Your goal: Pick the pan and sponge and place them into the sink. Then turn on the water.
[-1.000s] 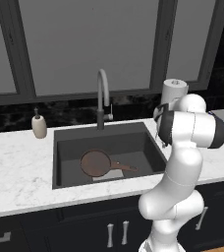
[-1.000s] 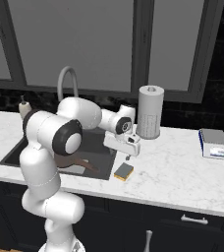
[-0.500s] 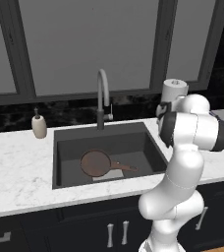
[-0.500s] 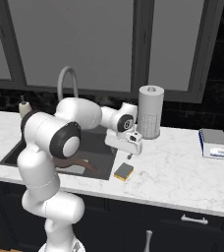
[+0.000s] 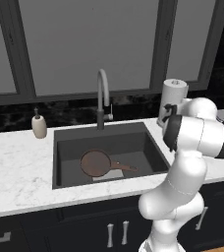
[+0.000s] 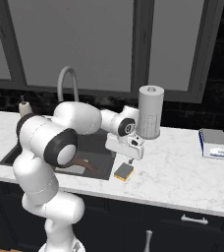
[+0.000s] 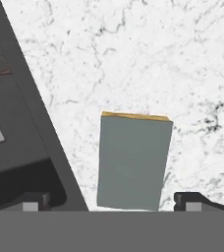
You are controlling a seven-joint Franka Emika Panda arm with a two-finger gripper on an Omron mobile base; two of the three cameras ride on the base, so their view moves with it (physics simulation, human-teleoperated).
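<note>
The reddish-brown pan (image 5: 95, 163) lies at the bottom of the dark sink (image 5: 70, 142), handle pointing right; its handle tip (image 6: 87, 165) shows past my arm. The sponge (image 6: 124, 171) rests on the marble just right of the sink (image 6: 92, 143), near the counter's front edge. My gripper (image 6: 131, 158) hangs open a little above it. In the hand view the sponge (image 7: 133, 160) shows its grey top and a yellow edge, lying between my spread fingertips (image 7: 191, 201), and my gripper (image 7: 114, 203) holds nothing. No water runs from the arched faucet (image 5: 102, 93).
A paper towel roll (image 6: 150, 112) stands right behind my hand. A soap dispenser (image 5: 39, 126) sits left of the sink. A kitchen scale (image 6: 214, 143) lies far right. The sink's rim (image 7: 40, 123) runs close to the sponge's left side.
My hand has shifted slightly and sunk a little over the sponge. Pan and sponge have stayed put.
</note>
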